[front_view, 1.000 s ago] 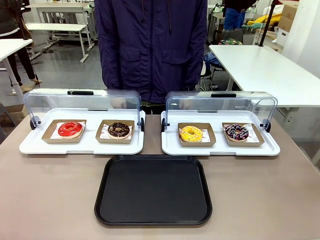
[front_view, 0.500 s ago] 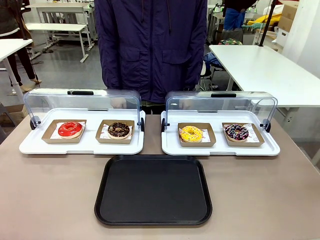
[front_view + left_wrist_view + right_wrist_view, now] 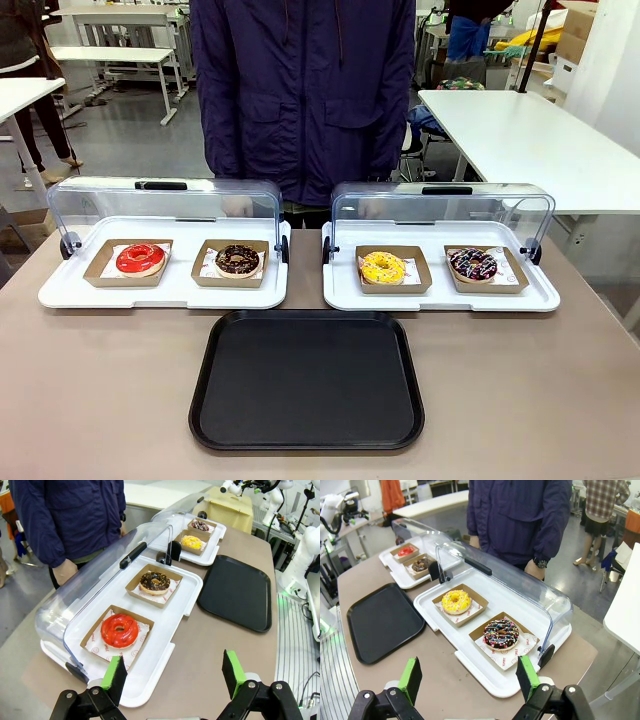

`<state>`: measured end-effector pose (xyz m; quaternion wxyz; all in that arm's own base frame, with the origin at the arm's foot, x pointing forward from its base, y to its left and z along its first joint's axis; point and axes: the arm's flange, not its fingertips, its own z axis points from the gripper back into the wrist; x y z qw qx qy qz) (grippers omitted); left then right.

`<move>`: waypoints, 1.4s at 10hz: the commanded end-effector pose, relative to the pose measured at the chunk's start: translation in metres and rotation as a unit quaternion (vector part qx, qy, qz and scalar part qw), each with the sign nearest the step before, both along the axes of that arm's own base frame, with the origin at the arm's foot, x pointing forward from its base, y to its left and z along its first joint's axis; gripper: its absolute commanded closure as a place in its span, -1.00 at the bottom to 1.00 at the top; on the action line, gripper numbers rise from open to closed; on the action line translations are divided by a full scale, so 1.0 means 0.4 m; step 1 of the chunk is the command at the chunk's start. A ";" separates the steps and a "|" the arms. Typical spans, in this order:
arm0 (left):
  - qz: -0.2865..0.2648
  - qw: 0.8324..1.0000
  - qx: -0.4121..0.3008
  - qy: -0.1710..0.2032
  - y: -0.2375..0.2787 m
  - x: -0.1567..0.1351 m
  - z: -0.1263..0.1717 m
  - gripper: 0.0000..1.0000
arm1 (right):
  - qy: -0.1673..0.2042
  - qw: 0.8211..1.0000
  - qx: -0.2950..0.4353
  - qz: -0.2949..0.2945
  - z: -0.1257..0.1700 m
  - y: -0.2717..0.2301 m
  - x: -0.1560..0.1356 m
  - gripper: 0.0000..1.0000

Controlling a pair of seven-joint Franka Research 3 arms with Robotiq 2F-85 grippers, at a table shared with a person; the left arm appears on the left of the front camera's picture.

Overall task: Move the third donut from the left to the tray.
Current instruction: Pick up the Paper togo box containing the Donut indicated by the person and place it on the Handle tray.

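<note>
The third donut (image 3: 382, 266), yellow-glazed in a brown cardboard holder, sits on the left half of the right white tray; I also see this donut (image 3: 456, 601) in the right wrist view and far off as a small yellow donut (image 3: 192, 542) in the left wrist view. The black tray (image 3: 307, 379) lies flat in front of both white trays, and the tray (image 3: 382, 620) and the tray (image 3: 238, 590) show from each wrist. My left gripper (image 3: 173, 675) stands open above the table's left end. My right gripper (image 3: 469, 677) stands open over the right end.
The left white tray (image 3: 160, 292) holds a red donut (image 3: 140, 258) and a chocolate donut (image 3: 238, 260). A dark sprinkled donut (image 3: 472, 263) shares the right white tray (image 3: 440, 298). Both clear lids (image 3: 165, 196) are swung back. A person (image 3: 303, 90) stands at the far side.
</note>
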<state>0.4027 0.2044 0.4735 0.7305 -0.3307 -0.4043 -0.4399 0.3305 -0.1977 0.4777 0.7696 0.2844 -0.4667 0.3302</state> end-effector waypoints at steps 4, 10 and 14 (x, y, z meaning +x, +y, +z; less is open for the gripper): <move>-0.006 1.000 -0.002 -0.005 0.001 -0.003 0.006 -1.00 | -0.018 1.000 0.003 0.001 0.002 -0.001 0.008 -1.00; -0.006 1.000 -0.002 -0.005 0.001 -0.003 0.006 -1.00 | -0.018 1.000 0.003 0.001 0.002 -0.001 0.008 -1.00; -0.006 1.000 -0.002 -0.005 0.001 -0.003 0.006 -1.00 | -0.018 1.000 0.003 0.001 0.002 -0.001 0.008 -1.00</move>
